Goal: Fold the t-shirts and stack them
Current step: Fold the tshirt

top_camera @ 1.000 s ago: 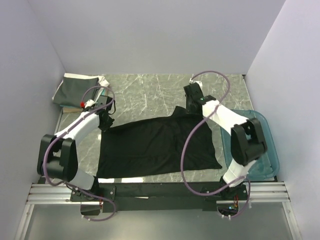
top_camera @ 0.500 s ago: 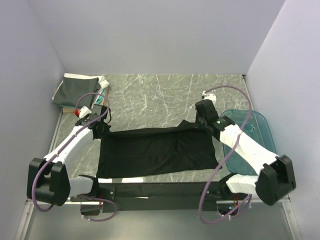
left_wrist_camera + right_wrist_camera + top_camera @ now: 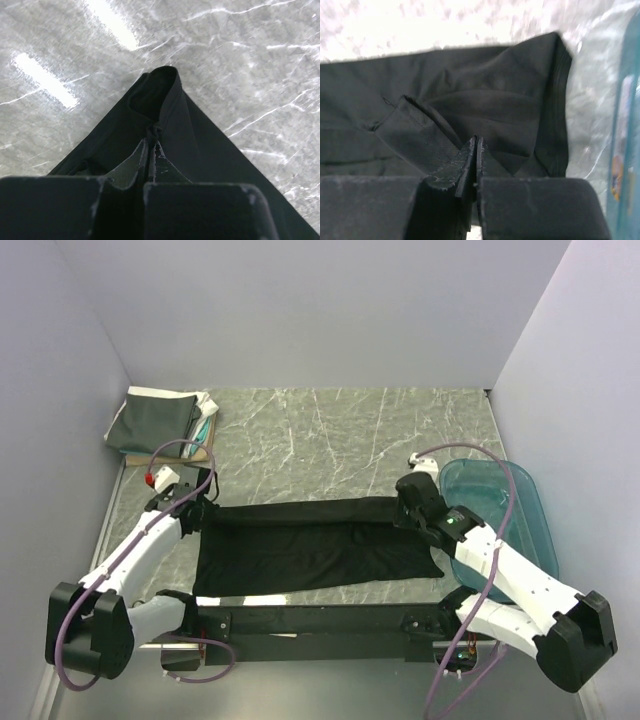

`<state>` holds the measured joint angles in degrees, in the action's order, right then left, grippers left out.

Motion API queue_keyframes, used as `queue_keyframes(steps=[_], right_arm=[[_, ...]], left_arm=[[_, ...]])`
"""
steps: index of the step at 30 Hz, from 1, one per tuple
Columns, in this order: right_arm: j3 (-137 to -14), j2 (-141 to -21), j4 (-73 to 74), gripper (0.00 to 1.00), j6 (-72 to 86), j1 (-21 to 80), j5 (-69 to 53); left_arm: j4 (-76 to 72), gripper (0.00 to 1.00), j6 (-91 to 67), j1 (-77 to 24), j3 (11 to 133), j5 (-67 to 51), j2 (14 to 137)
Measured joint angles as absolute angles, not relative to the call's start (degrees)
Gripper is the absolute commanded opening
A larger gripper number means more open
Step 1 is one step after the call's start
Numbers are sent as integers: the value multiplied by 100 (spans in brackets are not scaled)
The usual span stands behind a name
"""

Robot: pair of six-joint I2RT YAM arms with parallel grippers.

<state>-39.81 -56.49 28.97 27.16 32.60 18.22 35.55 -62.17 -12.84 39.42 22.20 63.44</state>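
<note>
Shows the black t-shirt [image 3: 310, 545] lying as a wide band across the near part of the marble table [image 3: 330, 440], apparently doubled over on itself. Pinches its far-left corner in the left gripper [image 3: 200, 510] and its far-right corner in the right gripper [image 3: 408, 508], both jaws closed tight on cloth. Places the stack of folded shirts [image 3: 160, 420], dark grey uppermost, in the far-left corner and the teal plastic tub [image 3: 510, 490] at the right edge.

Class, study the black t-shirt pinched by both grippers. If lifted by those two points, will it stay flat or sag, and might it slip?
Probably floppy: the black t-shirt lies partly folded over, creased near the right gripper. Its middle would likely sag between the grips. Slipping seems unlikely: the left gripper bunches cloth tightly.
</note>
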Motion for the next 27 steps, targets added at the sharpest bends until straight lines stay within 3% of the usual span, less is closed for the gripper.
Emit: queue_keyframes(steps=[5, 6, 7, 8, 9, 10, 11, 12, 15, 22, 27], right_arm=[[-3395, -5596, 2856, 14, 2961, 3361, 1623], [-3299, -5596, 2858, 18, 3009, 3363, 1586], [-3188, -5596, 2869, 28, 3079, 3363, 1535], [-3111, -5596, 2897, 33, 3140, 3363, 1496], [-3044, -5594, 2915, 40, 3225, 3369, 1448], [-2978, -5579, 2923, 57, 3332, 3376, 1396], [-2908, -5542, 2930, 65, 3444, 3393, 1326], [-2836, -5474, 2936, 71, 3503, 3404, 1210], [-2670, -5164, 2991, 80, 3645, 3435, 882], [-2744, -4595, 3009, 86, 3688, 3437, 580], [-3304, -5389, 2611, 87, 3457, 3437, 480]], left_arm=[[3444, 1, -6202, -1284, 3662, 2165, 6326], [3444, 2, -6200, -1284, 3612, 2132, 6344], [3457, 9, -6204, -1284, 3570, 2102, 6375], [3481, 18, -6224, -1284, 3542, 2086, 6418], [3498, 42, -6239, -1284, 3520, 2082, 6455], [3542, 53, -6274, -1284, 3500, 2088, 6482], [3592, 60, -6337, -1284, 3492, 2093, 6493], [3660, 77, -6401, -1284, 3494, 2110, 6493], [3850, 99, -6558, -1284, 3494, 2182, 6447], [4217, 99, -6659, -1284, 3944, 2220, 6055], [3758, 99, -6464, -1319, 4158, 1861, 6049]])
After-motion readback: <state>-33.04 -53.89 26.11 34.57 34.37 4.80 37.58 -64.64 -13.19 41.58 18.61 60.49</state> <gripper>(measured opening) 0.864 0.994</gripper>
